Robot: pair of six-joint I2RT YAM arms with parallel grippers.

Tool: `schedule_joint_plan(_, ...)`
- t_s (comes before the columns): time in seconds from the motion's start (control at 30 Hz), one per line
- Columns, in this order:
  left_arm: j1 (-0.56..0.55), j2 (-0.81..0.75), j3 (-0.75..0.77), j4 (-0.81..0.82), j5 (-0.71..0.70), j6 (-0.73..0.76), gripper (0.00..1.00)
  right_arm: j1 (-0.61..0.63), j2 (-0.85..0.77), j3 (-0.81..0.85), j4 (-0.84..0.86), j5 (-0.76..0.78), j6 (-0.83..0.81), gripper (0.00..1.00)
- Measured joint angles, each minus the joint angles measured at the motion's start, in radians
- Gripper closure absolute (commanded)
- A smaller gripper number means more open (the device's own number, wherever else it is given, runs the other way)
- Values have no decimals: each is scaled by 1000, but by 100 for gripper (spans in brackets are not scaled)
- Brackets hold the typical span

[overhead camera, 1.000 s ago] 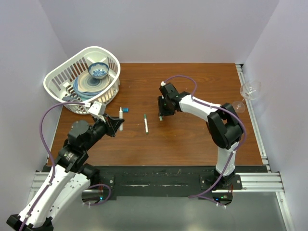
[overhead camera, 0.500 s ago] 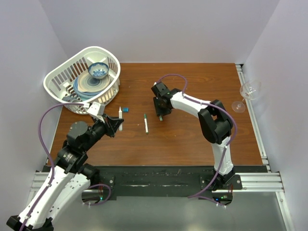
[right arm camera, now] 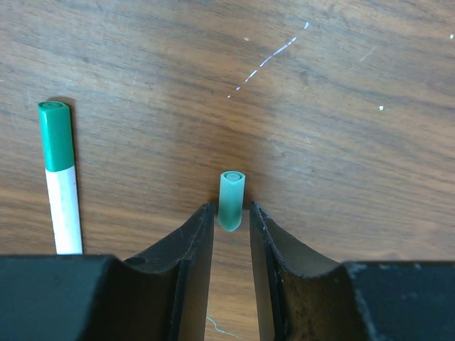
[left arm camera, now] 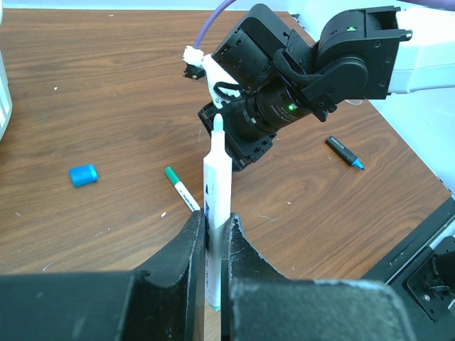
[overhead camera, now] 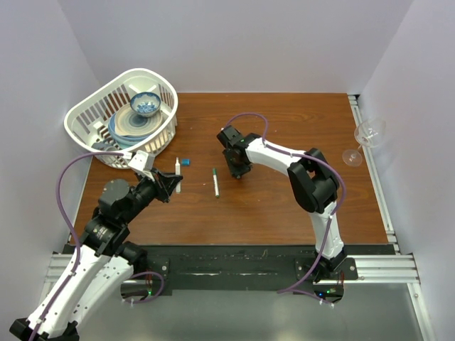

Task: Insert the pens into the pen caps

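The left gripper clamps a slim white marker pen upright, and the right gripper is open around a stubby pale-green plastic cap — the two are not yet joined. A stubby blue plastic cap also waits.

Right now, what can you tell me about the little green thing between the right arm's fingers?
It is a pen cap: a stubby, pale green tube, seemingly smooth plastic, its open round end pointing away from the wrist. Its other end sits between two black fingers, over the brown wooden table; whether it touches the wood is unclear.
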Motion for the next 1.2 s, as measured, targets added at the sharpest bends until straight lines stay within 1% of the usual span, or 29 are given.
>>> schedule_joint_plan(0.3,0,0,0,0,0,0,100,0,32,30,3,7,-29,70)
schedule_joint_plan(0.43,0,0,0,0,0,-1,100,0,32,30,5,1,-42,74)
schedule_joint_plan(0.53,0,0,0,0,0,-1,100,0,32,30,6,-2,-44,80)
schedule_joint_plan(0.6,0,1,-1,0,1,-1,100,0,31,27,9,-1,-44,89)
schedule_joint_plan(0.7,0,12,-1,2,6,-1,100,0,19,8,27,-1,-43,100)
schedule_joint_plan(0.8,0,38,-6,11,36,-8,100,0,-17,-50,73,-2,-38,100)
schedule_joint_plan(0.87,0,61,-19,31,68,-15,100,0,-67,-129,123,-8,-31,100)
schedule_joint_plan(1.0,0,143,-54,82,143,-58,100,0,-207,-314,137,-29,-5,100)
schedule_joint_plan(1.07,-4,185,-97,145,179,-95,100,0,-269,-372,149,-34,11,100)
schedule_joint_plan(1.2,-11,229,-185,266,234,-173,100,0,-387,-438,204,-69,61,100)
